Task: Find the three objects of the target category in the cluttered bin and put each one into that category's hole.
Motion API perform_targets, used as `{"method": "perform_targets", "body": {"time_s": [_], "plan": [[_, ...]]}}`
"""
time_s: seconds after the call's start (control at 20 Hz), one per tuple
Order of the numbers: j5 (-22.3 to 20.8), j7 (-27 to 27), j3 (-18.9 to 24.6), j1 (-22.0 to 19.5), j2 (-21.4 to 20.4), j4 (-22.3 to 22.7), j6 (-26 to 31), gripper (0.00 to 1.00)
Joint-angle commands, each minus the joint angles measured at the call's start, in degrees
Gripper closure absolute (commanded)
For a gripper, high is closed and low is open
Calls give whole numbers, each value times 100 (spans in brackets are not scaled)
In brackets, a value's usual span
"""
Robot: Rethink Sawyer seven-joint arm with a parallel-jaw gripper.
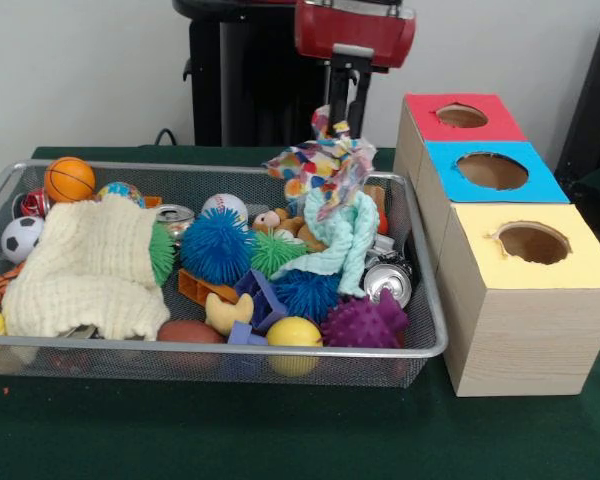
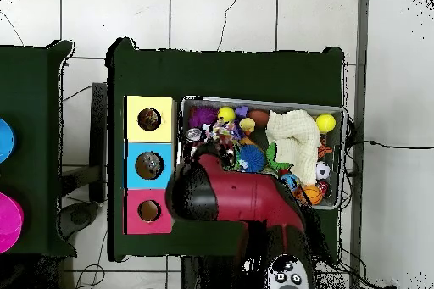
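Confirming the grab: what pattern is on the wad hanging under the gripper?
White with red, blue and yellow patches, on the wad; clearest in the front view.

- The front view looks from across the desk (image 1: 280, 440), low and close, toward the robot at the far edge; the bin (image 1: 435, 335) and the row of boxes (image 1: 525, 330) nearly fill it.
- The overhead view looks straight down from high above, robot base at the bottom, taking in the whole desk (image 2: 229, 69) and tiled floor (image 2: 212, 14) around it.
- Both share the bin (image 2: 254, 102), the boxes (image 2: 131, 165) and the red arm (image 2: 246, 197), turned half round between views.
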Motion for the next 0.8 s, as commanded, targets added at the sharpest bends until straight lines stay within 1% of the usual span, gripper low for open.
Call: {"method": "perform_targets", "body": {"time_s": [0.05, 0.25, 0.4, 0.6, 0.8], "plan": [[557, 1197, 302, 524, 81, 82, 1222, 100], [781, 1359, 179, 869, 168, -171, 1438, 100], [869, 1339, 117, 1065, 201, -357, 1543, 100], [966, 1342, 34, 1272, 365, -580, 1444, 100], [1005, 1498, -198, 1573, 590, -890, 1301, 100]]}}
